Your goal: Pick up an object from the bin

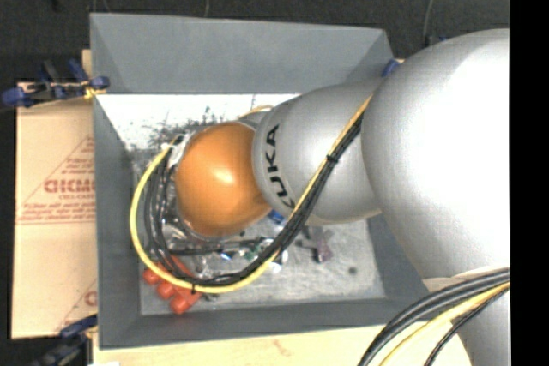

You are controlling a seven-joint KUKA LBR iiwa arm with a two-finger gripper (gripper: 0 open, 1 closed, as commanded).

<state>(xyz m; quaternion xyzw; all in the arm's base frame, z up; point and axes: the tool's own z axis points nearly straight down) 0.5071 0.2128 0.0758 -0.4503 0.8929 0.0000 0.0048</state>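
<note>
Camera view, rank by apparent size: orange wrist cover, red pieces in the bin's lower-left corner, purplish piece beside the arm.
1. orange wrist cover, largest, though nearer the camera.
2. red pieces, partly hidden under the cables.
3. purplish piece, smallest.

robotics lab: industrial arm (pixel 330 171) over grey metal bin (pixel 240 56)

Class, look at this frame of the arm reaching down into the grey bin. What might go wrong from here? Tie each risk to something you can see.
1. The orange wrist cover hides whatever lies beneath it, so the grasp cannot be checked from this view and may miss.
2. The yellow cable loops low near the bin's left wall and beside the orange-red pieces. It might snag or drag them.
</note>
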